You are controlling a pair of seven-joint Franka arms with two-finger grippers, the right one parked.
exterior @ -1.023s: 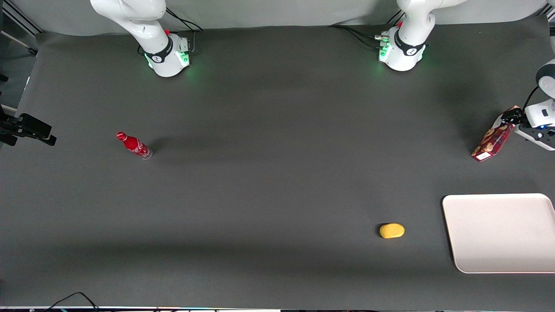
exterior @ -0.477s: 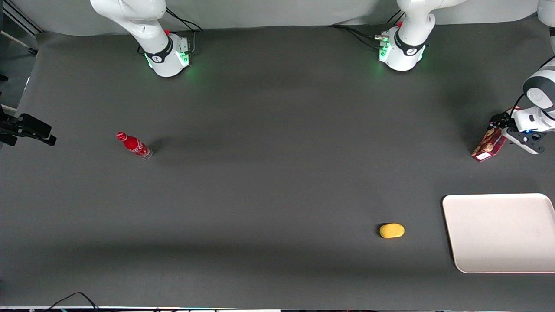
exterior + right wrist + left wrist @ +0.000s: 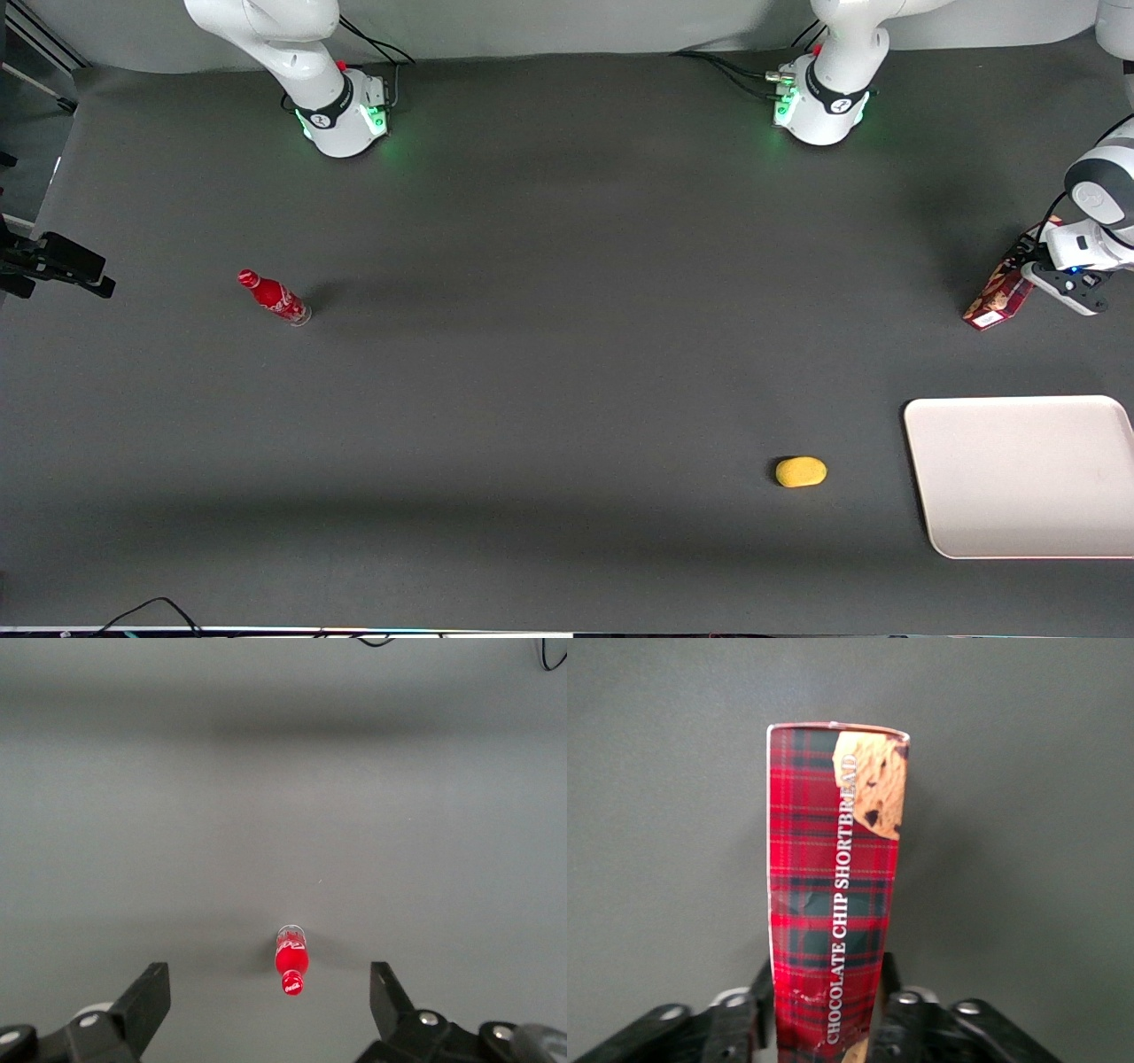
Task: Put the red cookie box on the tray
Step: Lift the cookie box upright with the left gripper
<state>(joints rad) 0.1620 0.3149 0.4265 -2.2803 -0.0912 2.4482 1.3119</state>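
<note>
- Fingers (image 3: 890, 1005) clamped on both long sides of the box (image 3: 833, 886), around the middle of its length.
- Gripper (image 3: 1028, 266) at the working arm's end of the table, gripping the box around its middle (image 3: 994, 299).
- Box resting on the mat, tartan side and "Chocolate Chip Shortbread" lettering visible.
- Tray (image 3: 1019, 474) nearer the front camera than the box, apart from it.
- Yellow lump (image 3: 801, 471) beside the tray.
- Soda bottle (image 3: 273, 297) toward the parked arm's end.
</note>
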